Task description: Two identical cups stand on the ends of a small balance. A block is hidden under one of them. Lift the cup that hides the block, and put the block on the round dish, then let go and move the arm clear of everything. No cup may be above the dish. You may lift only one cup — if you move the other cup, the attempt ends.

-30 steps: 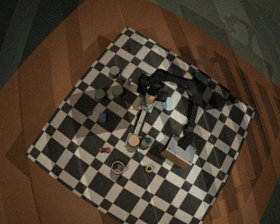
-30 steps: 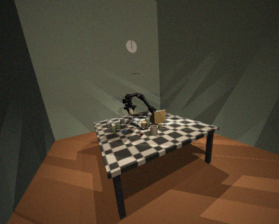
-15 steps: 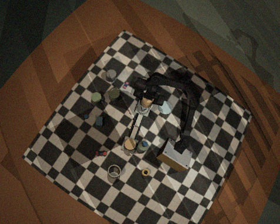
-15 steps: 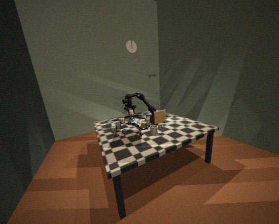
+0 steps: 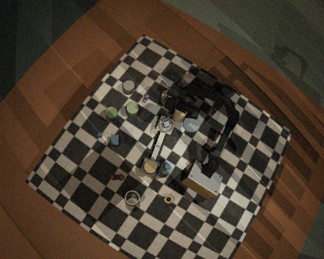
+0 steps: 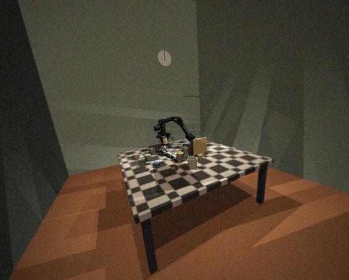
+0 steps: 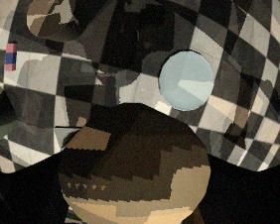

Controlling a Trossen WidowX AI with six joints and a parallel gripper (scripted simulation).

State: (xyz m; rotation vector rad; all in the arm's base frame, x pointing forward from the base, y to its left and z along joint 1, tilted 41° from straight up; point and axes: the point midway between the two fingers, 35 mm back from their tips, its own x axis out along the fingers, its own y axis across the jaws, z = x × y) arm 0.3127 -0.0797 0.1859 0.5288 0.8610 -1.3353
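My gripper (image 5: 179, 113) (image 6: 164, 139) is shut on a tan cup (image 5: 179, 116) (image 6: 165, 141) (image 7: 149, 173) and holds it in the air, between the far end of the balance and the dish. The balance (image 5: 158, 145) has a small grey block (image 5: 165, 124) uncovered on its far pan. The other tan cup (image 5: 150, 167) (image 6: 179, 155) stands on its near end. The pale blue round dish (image 5: 191, 125) (image 7: 186, 81) lies right of the far pan with nothing on it. In the wrist view the held cup hides most of the balance.
A blue-capped bottle (image 5: 164, 170) (image 6: 185, 151) stands close beside the near cup. A large box (image 5: 201, 180) (image 6: 198, 146) is by the arm's base. Green cups (image 5: 132, 108) (image 5: 111, 112), a grey cup (image 5: 128, 87) and a blue block (image 5: 114, 140) are to the left. An open cup (image 5: 132, 198) (image 6: 192, 163) is nearer.
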